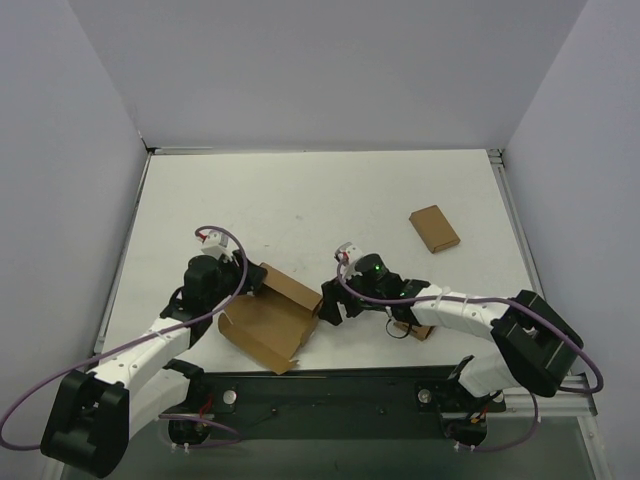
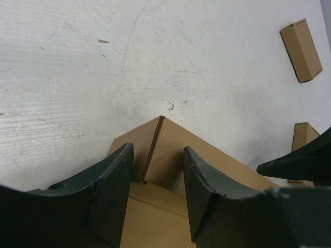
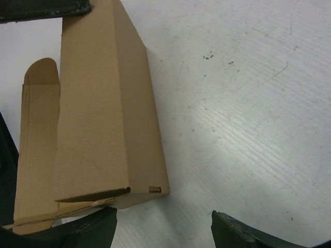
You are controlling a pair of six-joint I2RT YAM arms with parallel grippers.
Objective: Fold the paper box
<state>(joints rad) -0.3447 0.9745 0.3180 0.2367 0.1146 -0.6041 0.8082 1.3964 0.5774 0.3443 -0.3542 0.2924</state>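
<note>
Left wrist view, nearest first: the left gripper (image 2: 159,151) holds its two dark fingers (image 2: 111,191) about half apart, straddling the paper box (image 2: 207,165). Brown cardboard fills the gap between them. An upright folded corner rises just past the tips, and whether either pad presses on the board cannot be told. At the right edge of that view the dark tip of the right gripper (image 2: 300,163) pokes in over the box. On the right wrist camera that gripper's fingers (image 3: 243,232) stand wide apart, with only bare table (image 3: 232,103) between them. One finger sits just at the near corner of the box (image 3: 98,119), and contact cannot be made out. Here the box shows a long closed panel with a round-ended tuck flap beside it. From the top camera the box (image 1: 268,318) lies near the front edge of the table, left of centre and between the two grippers. It is partly folded, with a wall raised on its far side and flaps spread flat toward the bases. A small brown box (image 1: 414,331) lies just beside the right forearm, partly hidden by it. Well apart, toward the far right of the table, rests a second small brown box (image 1: 434,228).
</note>
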